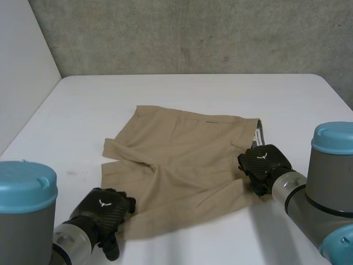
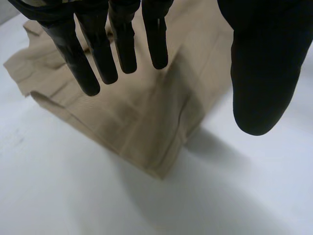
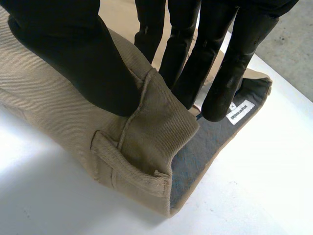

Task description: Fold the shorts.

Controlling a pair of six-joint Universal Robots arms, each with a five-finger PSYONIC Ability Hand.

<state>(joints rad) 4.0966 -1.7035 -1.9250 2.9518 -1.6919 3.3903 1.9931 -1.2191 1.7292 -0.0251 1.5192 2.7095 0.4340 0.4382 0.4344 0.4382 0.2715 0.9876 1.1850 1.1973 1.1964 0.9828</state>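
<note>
Tan shorts (image 1: 182, 165) lie flat on the white table (image 1: 193, 94), waistband toward my right arm and legs toward my left. My right hand (image 1: 263, 163) sits at the waistband edge. In the right wrist view my right hand (image 3: 73, 58) pinches a raised fold of the waistband (image 3: 146, 147) between thumb and fingers, beside a belt loop (image 3: 122, 169) and a white label (image 3: 239, 111). My left hand (image 1: 105, 210) hovers at the near leg's hem corner. Its fingers (image 2: 107, 54) are straight and spread from the thumb above the shorts' leg (image 2: 142, 122), holding nothing.
A grey concrete wall (image 1: 193, 33) runs behind the table and a white panel (image 1: 22, 66) stands at the far left. Bare table surface surrounds the shorts on every side. The table's right edge (image 1: 339, 94) slants close to my right arm.
</note>
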